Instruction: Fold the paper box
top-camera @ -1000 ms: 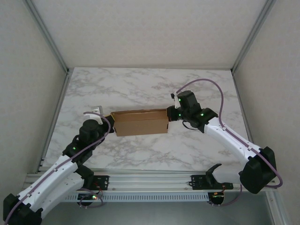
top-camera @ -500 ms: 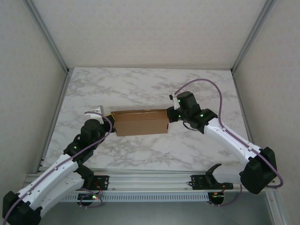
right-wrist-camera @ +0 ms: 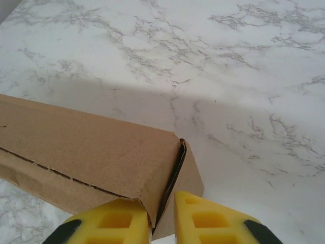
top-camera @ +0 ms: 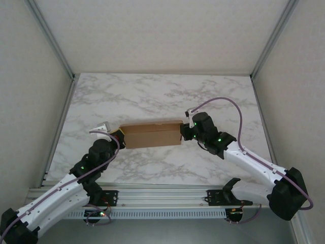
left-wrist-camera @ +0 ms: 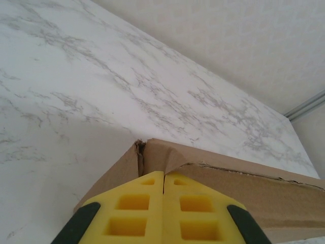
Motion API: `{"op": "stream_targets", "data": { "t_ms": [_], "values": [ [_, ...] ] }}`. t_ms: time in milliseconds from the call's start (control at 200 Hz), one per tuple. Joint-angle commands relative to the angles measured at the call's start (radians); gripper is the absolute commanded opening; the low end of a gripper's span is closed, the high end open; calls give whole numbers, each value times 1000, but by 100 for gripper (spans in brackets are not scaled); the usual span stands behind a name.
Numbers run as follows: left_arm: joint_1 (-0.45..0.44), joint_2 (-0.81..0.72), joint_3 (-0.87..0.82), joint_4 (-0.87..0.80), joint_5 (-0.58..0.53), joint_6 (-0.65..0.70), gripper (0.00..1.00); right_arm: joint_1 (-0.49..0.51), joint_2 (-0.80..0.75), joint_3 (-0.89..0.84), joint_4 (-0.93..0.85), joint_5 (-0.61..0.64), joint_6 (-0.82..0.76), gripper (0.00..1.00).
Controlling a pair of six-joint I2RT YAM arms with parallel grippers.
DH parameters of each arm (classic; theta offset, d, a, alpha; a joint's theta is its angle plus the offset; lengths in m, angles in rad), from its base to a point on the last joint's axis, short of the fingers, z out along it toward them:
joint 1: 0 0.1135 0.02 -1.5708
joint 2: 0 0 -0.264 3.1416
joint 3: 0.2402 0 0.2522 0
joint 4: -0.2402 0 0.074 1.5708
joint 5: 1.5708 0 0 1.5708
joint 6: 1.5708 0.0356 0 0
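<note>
The paper box (top-camera: 152,135) lies about mid-tabletop, its long side running left to right, open at the top, between the two arms. The left pincer (left-wrist-camera: 163,203) is clenched, its yellow pads pressed together with no cardboard visible between them, and sits against the box's left end corner. The right pincer (right-wrist-camera: 162,218) is at the right end. Its pads stand slightly apart astride the end wall, where a dark slit shows between two cardboard layers. Whether they pinch that wall or merely bracket it, I cannot tell.

The box looks light and fairly stiff across its panels, but likely to give at its creases and corners. The seam along the long side is rough and fibrous, and the left corner already shows a small split. On the smooth marble-patterned tabletop (top-camera: 152,96) it will probably slide at a push from only one end, so bracing both ends seems sensible. The best hold is a thin wall or flap edge taken between the pads. Squeezing the hollow body would likely dent it.

There is open surface beyond the box towards the back wall, and a narrower strip on the near side before the rail. The side walls and their metal posts stand well apart from both ends.
</note>
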Motion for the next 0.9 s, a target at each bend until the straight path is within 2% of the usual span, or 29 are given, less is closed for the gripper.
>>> {"op": "stream_targets", "data": {
  "t_ms": [0,150,310,476,701,771,896],
  "values": [
    [-13,6,-40,-68,-62,-43,0,0,31,-23,-57,13,14,21],
    [-20,-4,-31,-87,-89,-8,0,1,15,6,-88,19,24,27],
    [-21,27,-1,-78,-70,72,0,0,-61,30,-105,-20,22,49],
    [-23,64,11,-70,-49,92,0,-2,-126,38,-95,-101,9,62],
    [-26,59,4,-68,-59,79,0,-8,-176,55,-41,-245,10,66],
    [-27,57,2,-68,-57,79,0,-9,-140,102,-80,-170,49,66],
    [-32,52,-1,-66,-59,77,0,-19,9,271,-269,-23,155,64]
  ]
}}
